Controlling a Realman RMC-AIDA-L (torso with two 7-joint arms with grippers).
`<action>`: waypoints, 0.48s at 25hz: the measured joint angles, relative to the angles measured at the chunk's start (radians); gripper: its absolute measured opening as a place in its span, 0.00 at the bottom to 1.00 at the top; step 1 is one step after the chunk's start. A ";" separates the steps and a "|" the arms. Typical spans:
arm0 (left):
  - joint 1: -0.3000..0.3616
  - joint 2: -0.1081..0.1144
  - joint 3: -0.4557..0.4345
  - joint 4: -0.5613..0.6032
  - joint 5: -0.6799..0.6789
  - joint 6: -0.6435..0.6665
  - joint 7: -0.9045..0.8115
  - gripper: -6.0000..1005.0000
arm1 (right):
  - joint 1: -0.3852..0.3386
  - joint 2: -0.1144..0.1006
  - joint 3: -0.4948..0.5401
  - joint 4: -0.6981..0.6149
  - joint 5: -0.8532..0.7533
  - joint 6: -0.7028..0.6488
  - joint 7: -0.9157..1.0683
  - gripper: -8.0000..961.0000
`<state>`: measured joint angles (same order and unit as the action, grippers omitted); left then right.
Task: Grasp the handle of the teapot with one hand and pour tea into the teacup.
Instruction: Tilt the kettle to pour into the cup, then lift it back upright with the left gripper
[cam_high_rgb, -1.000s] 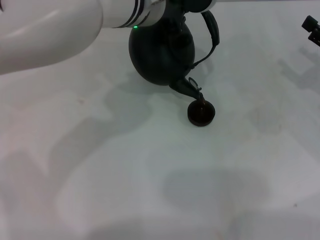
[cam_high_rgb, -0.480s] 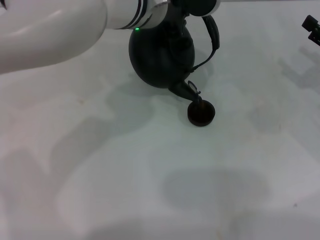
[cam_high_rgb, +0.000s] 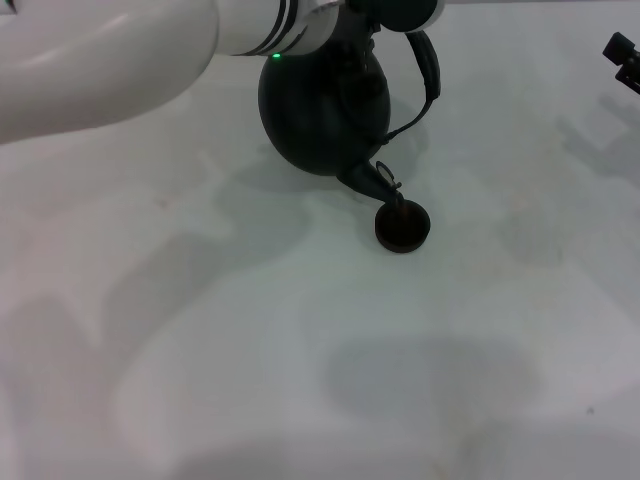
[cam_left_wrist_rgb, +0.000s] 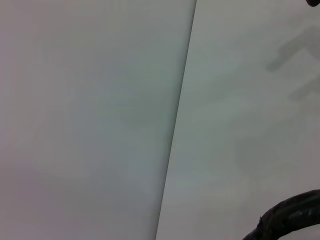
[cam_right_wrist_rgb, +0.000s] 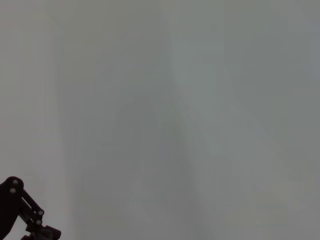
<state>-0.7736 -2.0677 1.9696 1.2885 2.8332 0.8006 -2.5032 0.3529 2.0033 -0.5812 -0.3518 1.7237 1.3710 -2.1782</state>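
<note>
teapot (cam_high_rgb: 320, 110): far centre of table (cam_high_rgb: 300, 350), tipped, spout aimed down toward near-right
teacup (cam_high_rgb: 402, 226): directly under spout tip
handle (cam_high_rgb: 428, 70): arched off pot's right
left gripper (cam_high_rgb: 390, 10): above pot, grip cannot tell
right gripper (cam_high_rgb: 624, 55): parked far right, cannot tell

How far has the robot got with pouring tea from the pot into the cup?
Done: the left arm has the large round matte black teapot lifted by its dark arched handle and tilted. In hand: its spout sits directly over the tiny dark round teacup; no stream can be made out. Left: finishing the pour and setting the pot down. The right gripper sits at the table's far right edge.
</note>
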 joint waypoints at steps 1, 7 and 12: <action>0.000 0.000 0.000 0.000 0.000 0.000 0.002 0.11 | 0.000 0.000 0.000 0.000 0.000 0.000 0.000 0.87; 0.000 0.000 0.000 0.000 0.000 0.000 0.006 0.11 | 0.000 0.000 0.002 0.001 -0.001 -0.001 0.000 0.87; 0.000 0.000 0.000 -0.001 0.000 0.000 0.005 0.11 | 0.000 0.000 0.001 0.001 0.001 -0.009 0.000 0.87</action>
<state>-0.7732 -2.0677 1.9695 1.2871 2.8332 0.8010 -2.4978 0.3528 2.0033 -0.5804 -0.3512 1.7250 1.3625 -2.1782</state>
